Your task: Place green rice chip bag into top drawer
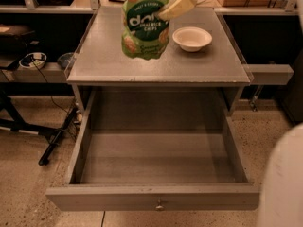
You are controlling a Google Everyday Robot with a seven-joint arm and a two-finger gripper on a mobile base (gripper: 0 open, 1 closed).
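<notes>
The green rice chip bag (142,27) hung in the air over the grey tabletop (156,70), just left of the white bowl (191,38). The gripper (164,14) was closed on its upper right edge. Below, the top drawer (151,198) stood pulled out.

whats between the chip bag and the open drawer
Camera view: only bare tabletop separates the green rice chip bag, held at its top by the gripper, from the top drawer.
</notes>
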